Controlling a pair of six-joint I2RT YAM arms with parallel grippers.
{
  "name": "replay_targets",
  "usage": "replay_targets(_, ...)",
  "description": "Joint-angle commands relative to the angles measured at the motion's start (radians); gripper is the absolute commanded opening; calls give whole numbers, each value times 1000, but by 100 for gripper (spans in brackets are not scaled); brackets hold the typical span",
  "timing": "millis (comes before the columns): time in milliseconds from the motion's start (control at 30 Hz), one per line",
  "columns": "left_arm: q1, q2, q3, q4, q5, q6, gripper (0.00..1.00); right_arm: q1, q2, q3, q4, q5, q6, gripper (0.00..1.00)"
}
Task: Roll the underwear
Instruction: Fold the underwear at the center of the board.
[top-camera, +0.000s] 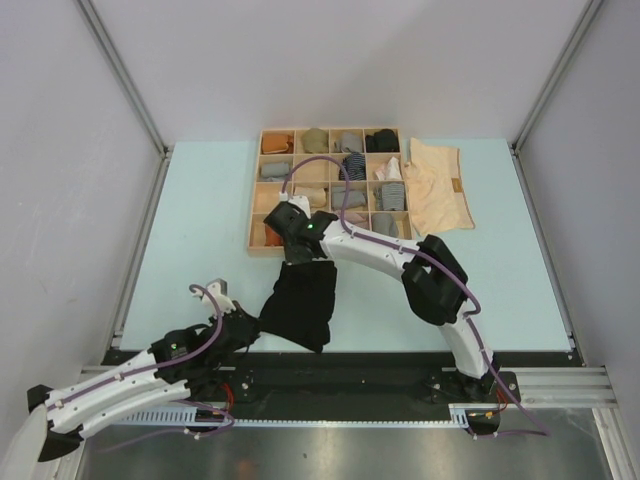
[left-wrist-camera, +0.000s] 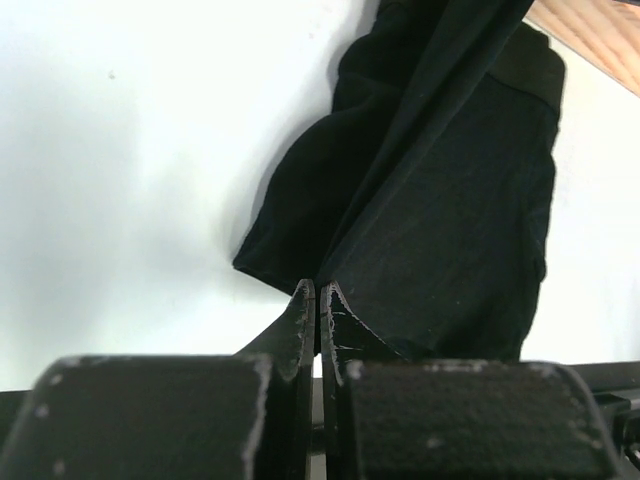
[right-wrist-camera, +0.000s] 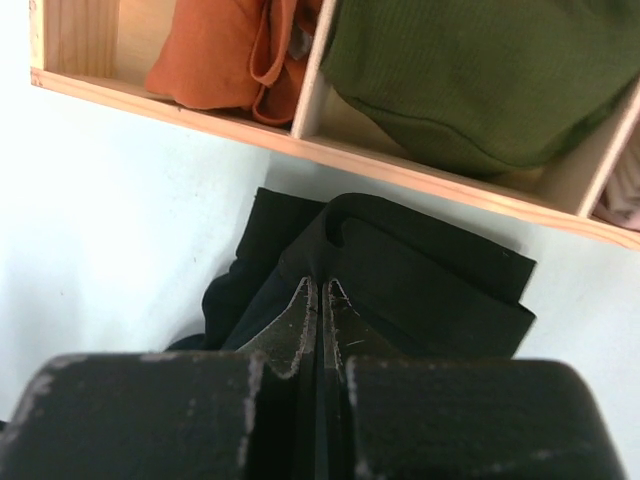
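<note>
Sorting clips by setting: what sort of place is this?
Probably a robotics lab test cell: white panels on aluminium framing, a pale blue table, a wooden compartment tray.

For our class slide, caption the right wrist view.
Right gripper shut on black underwear, just outside the wooden tray.

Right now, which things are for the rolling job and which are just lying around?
For the job: black underwear, pinched by left pincer and right pincer; cream underwear; rust-orange underwear.
Just lying about: wooden tray, olive bundle, striped bundle, grey bundle.
</note>
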Motion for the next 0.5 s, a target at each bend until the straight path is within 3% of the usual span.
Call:
replay_targets(0, 6, 20, -17, -42, -23, -65, 0, -1, 29, 63, 46, 8, -7, 0)
replay_targets(67, 4, 19, -20, -54, -18, -82, 6, -1, 40, 66, 60, -9, -10, 0)
replay_targets(133, 4, 7, -16, -65, -17, -88, 19, -1, 52, 86, 62, -30, -22, 17)
replay_targets(167, 4, -1, -13, -66, -20, -88, 36, -1, 52, 93, 62, -39, -27, 25)
replay_targets(200, 4, -12, -10, -71, -23, -86, 50, -1, 51, 103, 63, -45, -37, 45)
replay_targets(267, 6, -13, 7, -79, -34, -82, 76, 0, 32, 107, 62, -56, -50, 59)
replay_targets(300, 4, -12, 15, -83, -46, -80, 82, -6, 22, 110, 60, -61, -56, 66)
replay_targets(367, 6, 13, 35, -79, -57, -71, 89, -18, -26, 94, 52, -67, -68, 68)
replay_targets(467, 4, 83, 56, -37, -89, -28, 90, -44, -96, -3, 65, -90, -77, 69)
